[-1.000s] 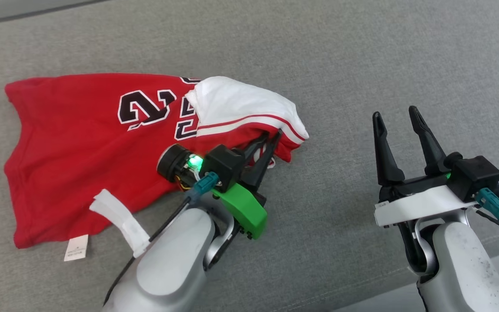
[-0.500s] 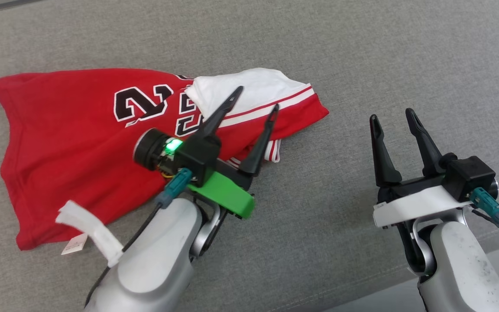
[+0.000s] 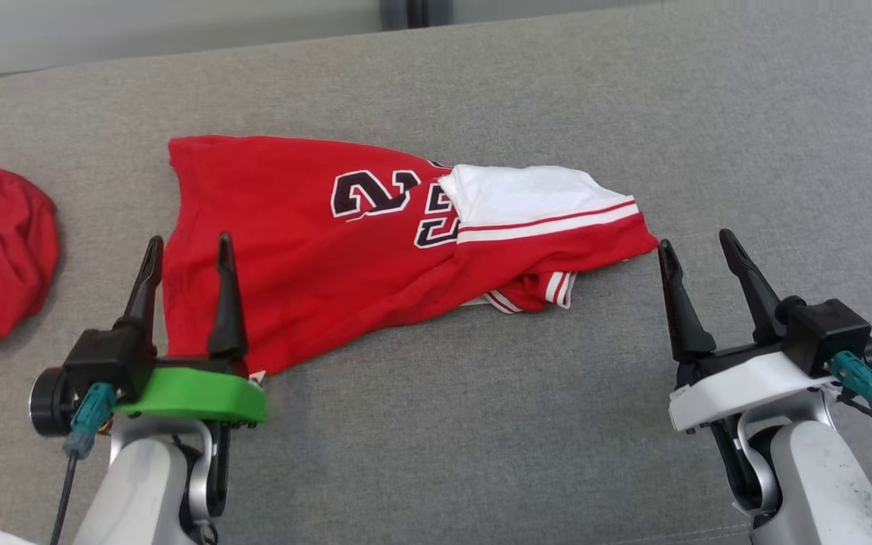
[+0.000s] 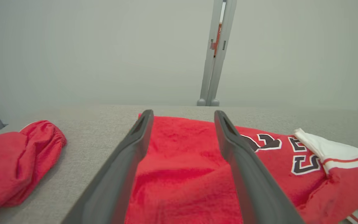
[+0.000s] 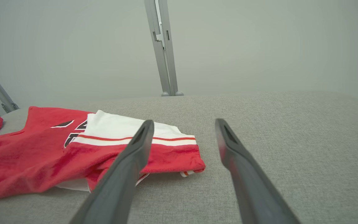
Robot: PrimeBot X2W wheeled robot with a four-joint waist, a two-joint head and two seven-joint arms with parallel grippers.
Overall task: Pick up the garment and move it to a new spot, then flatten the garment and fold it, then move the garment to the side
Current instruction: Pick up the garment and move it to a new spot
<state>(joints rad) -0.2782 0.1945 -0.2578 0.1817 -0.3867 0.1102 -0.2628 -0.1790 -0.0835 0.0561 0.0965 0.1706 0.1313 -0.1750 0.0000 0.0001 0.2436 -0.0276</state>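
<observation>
Red garment point(image 3: 292, 250) lies rumpled mid-frame on grey surface point(image 3: 481, 424). Likely soft, light, floppy; best pinched at hem corners. Left gripper point(image 3: 189, 242), right gripper point(image 3: 694, 242): fingers spread, holding nothing.

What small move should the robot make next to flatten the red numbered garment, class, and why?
Probably reach the open right tool forward to the right end of the red garment and pinch it: there the white striped flap lies folded over the red cloth, with a hem bunched underneath. The left tool is open too, holding nothing.
</observation>
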